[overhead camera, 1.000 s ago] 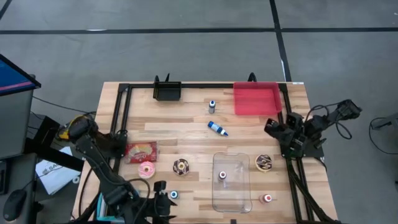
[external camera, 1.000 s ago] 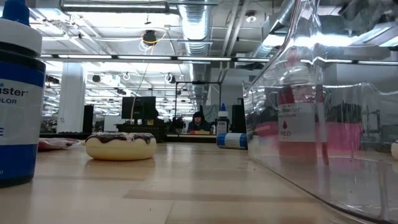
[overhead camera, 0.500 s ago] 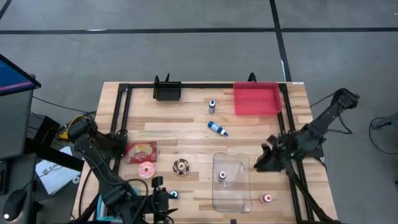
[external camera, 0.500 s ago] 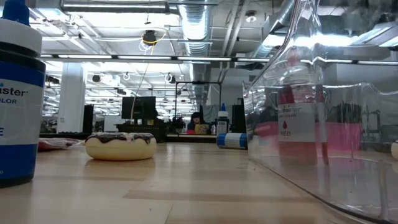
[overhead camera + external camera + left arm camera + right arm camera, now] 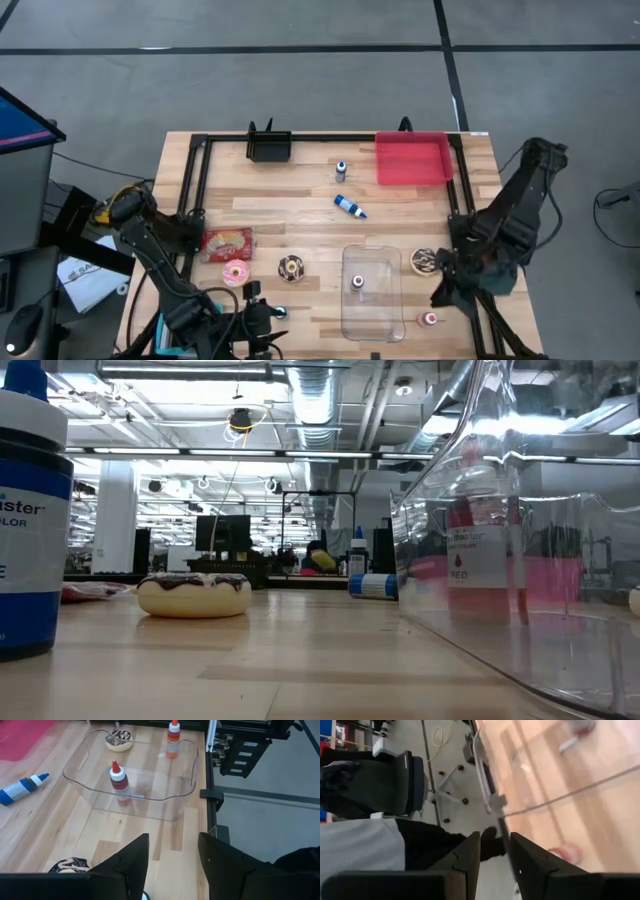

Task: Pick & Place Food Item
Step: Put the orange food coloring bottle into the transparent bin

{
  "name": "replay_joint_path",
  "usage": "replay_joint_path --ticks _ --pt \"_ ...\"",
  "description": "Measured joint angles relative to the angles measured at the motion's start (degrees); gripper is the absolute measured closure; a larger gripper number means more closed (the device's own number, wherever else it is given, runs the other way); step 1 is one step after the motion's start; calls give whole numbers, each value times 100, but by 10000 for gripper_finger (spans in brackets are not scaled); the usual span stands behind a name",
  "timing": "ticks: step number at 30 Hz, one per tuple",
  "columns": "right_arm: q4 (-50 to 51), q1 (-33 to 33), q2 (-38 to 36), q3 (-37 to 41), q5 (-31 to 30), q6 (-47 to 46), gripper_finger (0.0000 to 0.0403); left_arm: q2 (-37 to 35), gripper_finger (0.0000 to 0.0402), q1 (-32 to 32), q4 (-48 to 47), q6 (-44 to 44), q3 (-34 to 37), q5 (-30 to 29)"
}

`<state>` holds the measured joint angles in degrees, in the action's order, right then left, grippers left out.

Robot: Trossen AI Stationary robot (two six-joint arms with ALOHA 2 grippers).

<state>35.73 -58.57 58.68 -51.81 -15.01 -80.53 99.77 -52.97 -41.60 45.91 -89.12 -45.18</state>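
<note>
Three doughnuts lie flat on the wooden table: a pink one (image 5: 236,272), a chocolate one (image 5: 292,267) and a striped one (image 5: 424,262). A red snack bag (image 5: 227,241) lies at the left. My left gripper (image 5: 262,320) hangs open at the near edge, beside a blue-capped bottle (image 5: 280,313). In its wrist view the left gripper (image 5: 172,865) has nothing between the fingers. My right gripper (image 5: 443,292) hovers between the striped doughnut and a red-capped bottle (image 5: 430,319). In its wrist view the right gripper (image 5: 495,857) shows a narrow empty gap.
A clear tub (image 5: 372,300) with a red bottle (image 5: 358,282) inside stands near the front. A red tray (image 5: 412,158) and a black bin (image 5: 269,147) sit at the far edge, with two bottles (image 5: 350,207) between. Black frame rails (image 5: 196,190) run along the sides.
My right arm has swung from the table's right edge toward the near edge, past the striped doughnut, and its wrist has turned and tipped over. Nothing on the table has moved.
</note>
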Motion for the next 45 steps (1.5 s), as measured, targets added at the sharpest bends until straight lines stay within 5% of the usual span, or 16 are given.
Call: replay_joint_path --ticks 11,19,23,26,36,45 --pt "505 -492 1955 -1608 318 -191 303 0 234 0 24 293 0 -204" --pt "4678 -155 3513 -4726 747 -193 303 0 234 0 216 297 0 -466" --pt "5401 72 4046 -5549 766 673 303 2 234 0 216 292 0 -581" --pt "5365 180 4290 -5673 762 1361 303 2 234 -4 218 286 0 -613" --pt "5424 873 4941 -5457 1501 1469 291 2 234 -71 480 284 2 -648" --pt "5313 769 4615 -4477 1517 635 206 2 234 -101 888 284 2 -646"
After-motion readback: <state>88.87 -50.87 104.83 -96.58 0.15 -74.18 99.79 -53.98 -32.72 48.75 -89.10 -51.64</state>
